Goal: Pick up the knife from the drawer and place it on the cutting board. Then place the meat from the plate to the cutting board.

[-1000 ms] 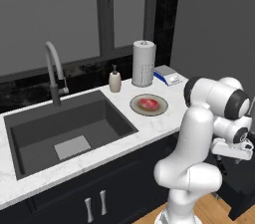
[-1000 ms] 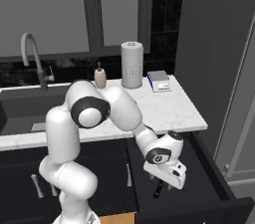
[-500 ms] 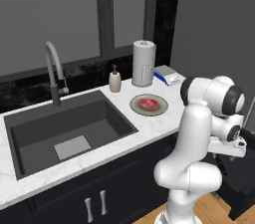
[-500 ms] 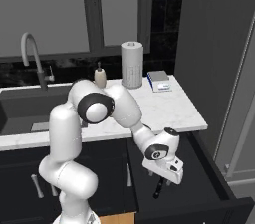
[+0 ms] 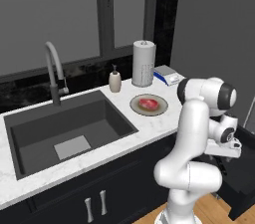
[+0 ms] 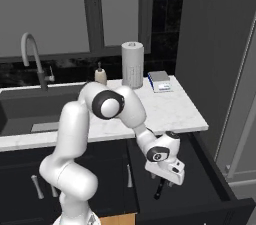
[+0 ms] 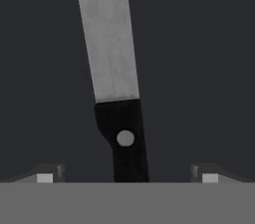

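Tool (image 7: 127,175) lower over drawer's (image 6: 210,189) knife (image 7: 112,68)

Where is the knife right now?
The knife lies flat on the dark drawer floor, right under the open gripper, its handle between the fingertips.

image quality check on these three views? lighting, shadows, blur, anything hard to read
Hand view: flat, dim light; the silver-bladed, black-handled knife is soft-edged and casts no clear shadow on the dark drawer floor. Right base view: the drawer interior is near black. Left base view: even light, no glare on the white marble counter.
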